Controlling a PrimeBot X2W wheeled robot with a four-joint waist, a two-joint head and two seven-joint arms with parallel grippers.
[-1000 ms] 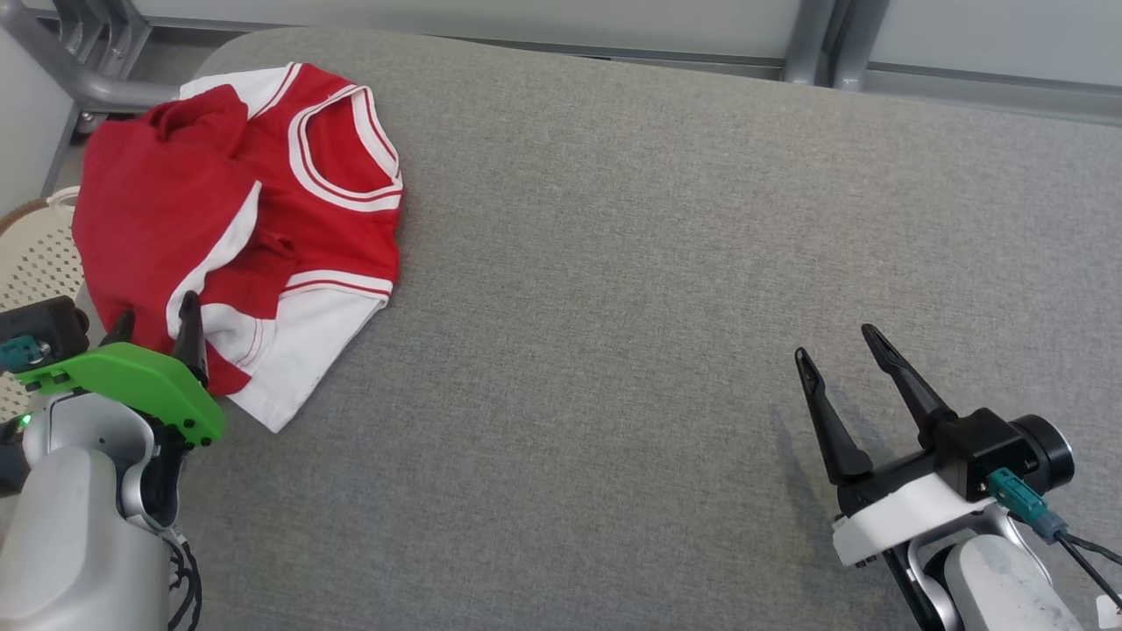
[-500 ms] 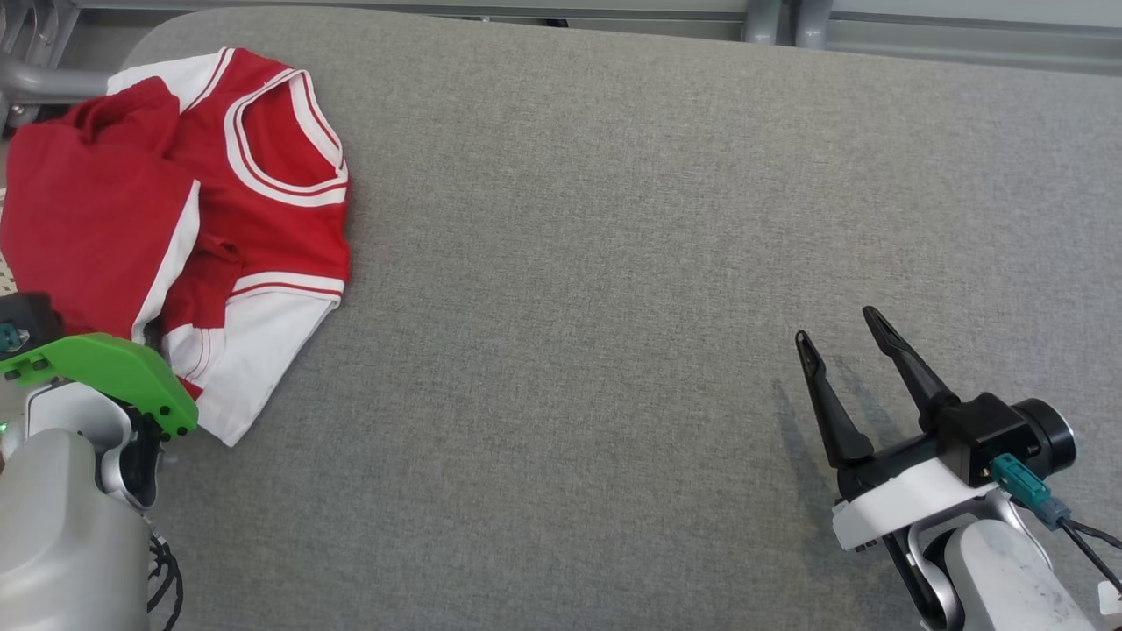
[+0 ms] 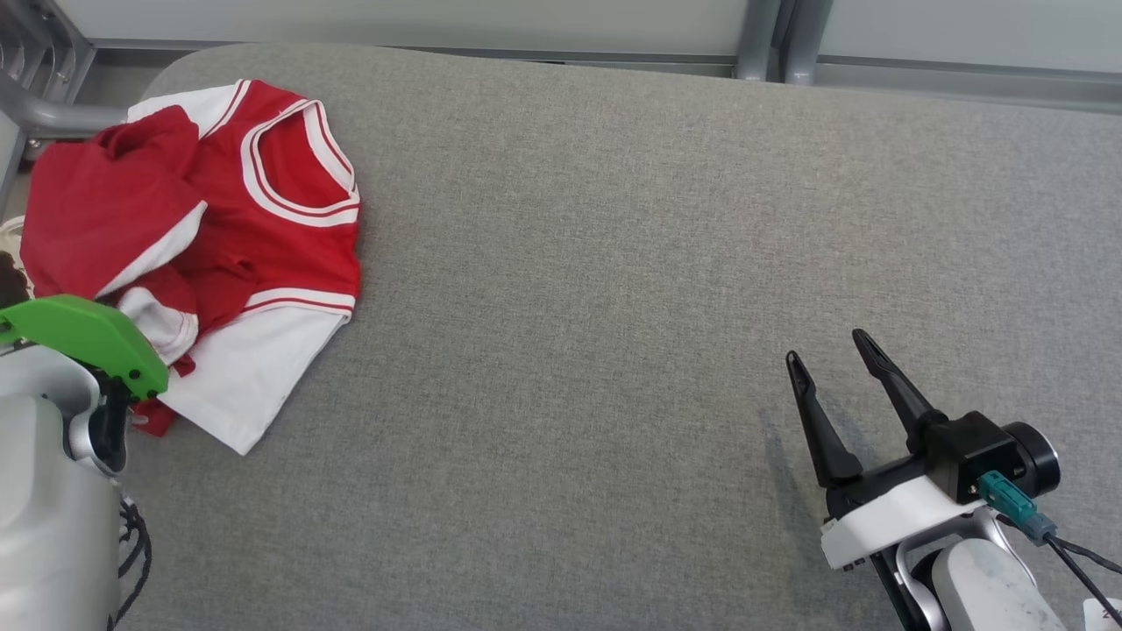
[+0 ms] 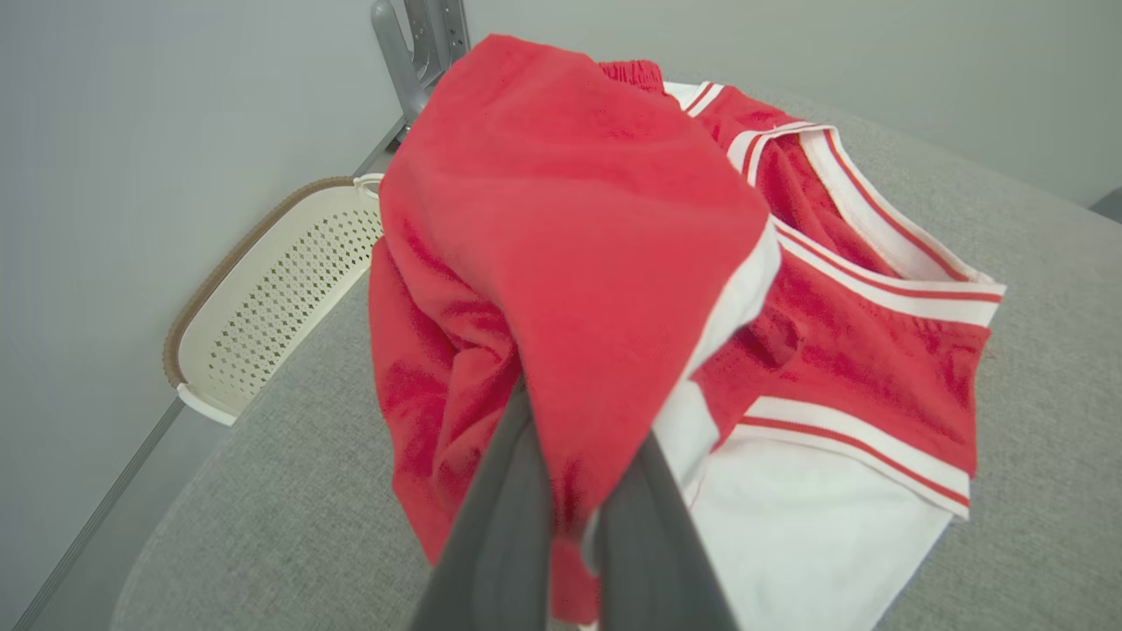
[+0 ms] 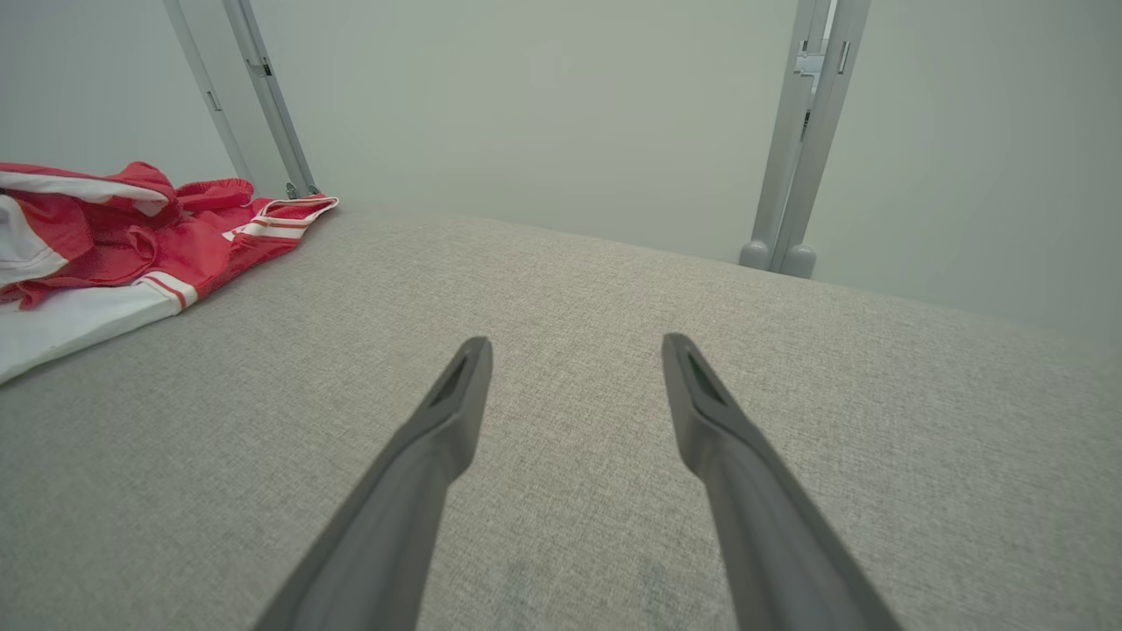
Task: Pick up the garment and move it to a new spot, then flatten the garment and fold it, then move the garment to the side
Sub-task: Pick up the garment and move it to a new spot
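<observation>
Red-and-white garment (image 3: 263, 219) lies crumpled at the left end of the grey padded table (image 3: 614, 263), and your left gripper (image 4: 583, 473) has it.

Your left gripper's jaws are pinched together on a fold of red cloth at the heap's near-left edge, and the rest of the garment lies away from the claw, forward and to the right. The heap's long axis runs from the white hem near you to the striped collar at the far edge. A white perforated basket (image 4: 263, 307) sits just off the table's left edge, so the bare surface for a new spot is all to the right. Your right gripper (image 3: 826, 347) hovers there, jaws spread wide and holding nothing, well apart from the cloth. The left arm is much the nearer, so I judge the carry is its job.
</observation>
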